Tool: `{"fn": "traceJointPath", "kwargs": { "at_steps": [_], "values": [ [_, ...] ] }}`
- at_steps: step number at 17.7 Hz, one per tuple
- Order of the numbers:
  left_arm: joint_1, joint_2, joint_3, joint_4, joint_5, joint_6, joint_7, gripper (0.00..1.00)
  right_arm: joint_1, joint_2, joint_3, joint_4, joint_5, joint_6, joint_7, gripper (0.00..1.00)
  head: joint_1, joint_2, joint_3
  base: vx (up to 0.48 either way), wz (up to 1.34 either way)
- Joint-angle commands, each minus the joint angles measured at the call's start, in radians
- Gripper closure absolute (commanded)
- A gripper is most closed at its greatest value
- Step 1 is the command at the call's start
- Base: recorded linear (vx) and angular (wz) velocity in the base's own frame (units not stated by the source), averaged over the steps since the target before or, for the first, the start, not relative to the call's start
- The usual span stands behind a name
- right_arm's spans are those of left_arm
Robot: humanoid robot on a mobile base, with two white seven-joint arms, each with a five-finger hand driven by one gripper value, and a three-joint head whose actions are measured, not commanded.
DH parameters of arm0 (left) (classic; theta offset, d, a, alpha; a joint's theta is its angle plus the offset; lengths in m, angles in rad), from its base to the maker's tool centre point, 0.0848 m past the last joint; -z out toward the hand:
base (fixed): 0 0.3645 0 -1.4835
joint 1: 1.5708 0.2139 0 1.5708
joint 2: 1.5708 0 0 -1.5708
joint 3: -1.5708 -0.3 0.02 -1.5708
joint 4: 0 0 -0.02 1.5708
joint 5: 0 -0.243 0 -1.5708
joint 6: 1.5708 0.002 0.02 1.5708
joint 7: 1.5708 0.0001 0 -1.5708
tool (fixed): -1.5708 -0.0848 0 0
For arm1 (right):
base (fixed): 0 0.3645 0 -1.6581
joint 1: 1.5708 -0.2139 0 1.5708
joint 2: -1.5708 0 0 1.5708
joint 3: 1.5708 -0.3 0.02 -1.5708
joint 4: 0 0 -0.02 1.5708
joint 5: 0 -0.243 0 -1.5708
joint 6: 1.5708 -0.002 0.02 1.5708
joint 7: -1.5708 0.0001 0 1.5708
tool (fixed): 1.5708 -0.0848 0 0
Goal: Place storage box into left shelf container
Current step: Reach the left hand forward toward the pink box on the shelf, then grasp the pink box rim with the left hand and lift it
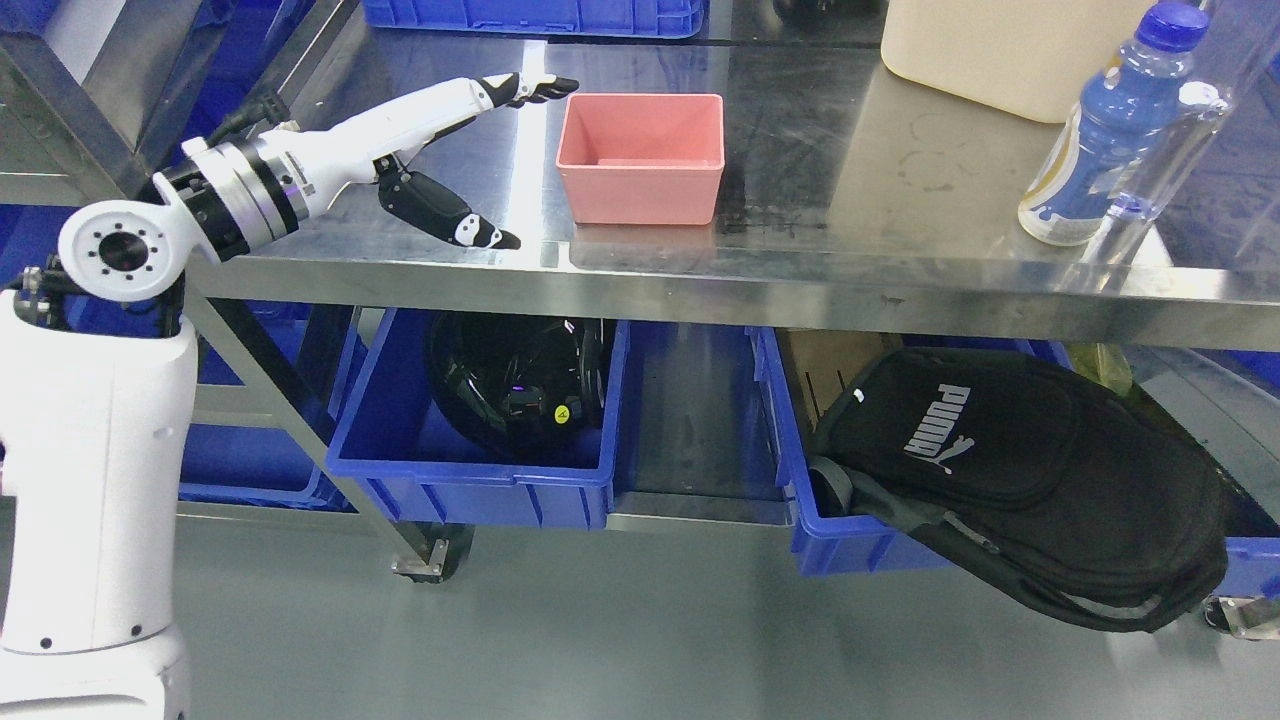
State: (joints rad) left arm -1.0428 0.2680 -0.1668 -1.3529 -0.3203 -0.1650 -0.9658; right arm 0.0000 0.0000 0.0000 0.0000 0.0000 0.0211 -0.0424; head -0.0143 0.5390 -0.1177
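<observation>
Floor of grey concrete fills the bottom of the view, and just above it two blue plastic crates sit on the lower shelf: the left blue crate (pixel 470 480) holds a black helmet-like object (pixel 515 380), the right blue crate (pixel 850 545) holds a black backpack (pixel 1030 480) that spills over its front rim. Rising at the lower left, the white left arm (pixel 100 480) bends at its round joint and reaches over the shiny stainless-steel desk (pixel 800 280). Its left hand (pixel 440 150) hovers flat and open, fingers (pixel 535 90) stretched out toward the far side, thumb angled down near the desk's front edge, holding nothing. Just right of the fingertips stands the pink rectangular plastic storage box (pixel 640 160), upright, empty, apart from the hand. Farther right are a blue-capped drink bottle (pixel 1110 130) and a cream plastic container (pixel 1000 50).
</observation>
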Motion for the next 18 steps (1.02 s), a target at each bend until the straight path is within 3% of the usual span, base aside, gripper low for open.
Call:
{"fn": "traceJointPath", "kwargs": {
  "at_steps": [1, 6, 15, 18],
  "values": [
    [-0.123, -0.094, -0.165, 0.294, -0.091, 0.001, -0.008, 0.04, 0.009, -0.017, -0.005, -0.017, 0.002, 0.000, -0.001, 0.00, 0.0000, 0.000, 0.000, 0.000, 0.00],
    [-0.174, -0.187, -0.165, 0.445, -0.092, 0.002, -0.014, 0.05, 0.009, -0.017, -0.005, -0.017, 0.002, 0.000, -0.001, 0.00, 0.0000, 0.000, 0.000, 0.000, 0.00],
    [-0.227, -0.248, -0.165, 0.598, -0.124, 0.004, -0.013, 0.13, 0.009, -0.017, -0.005, -0.017, 0.002, 0.000, -0.001, 0.00, 0.0000, 0.000, 0.000, 0.000, 0.00],
    [-0.233, -0.251, -0.155, 0.627, -0.146, 0.004, -0.013, 0.27, 0.009, -0.017, -0.005, -0.017, 0.002, 0.000, -0.001, 0.00, 0.0000, 0.000, 0.000, 0.000, 0.00]
  ]
}}
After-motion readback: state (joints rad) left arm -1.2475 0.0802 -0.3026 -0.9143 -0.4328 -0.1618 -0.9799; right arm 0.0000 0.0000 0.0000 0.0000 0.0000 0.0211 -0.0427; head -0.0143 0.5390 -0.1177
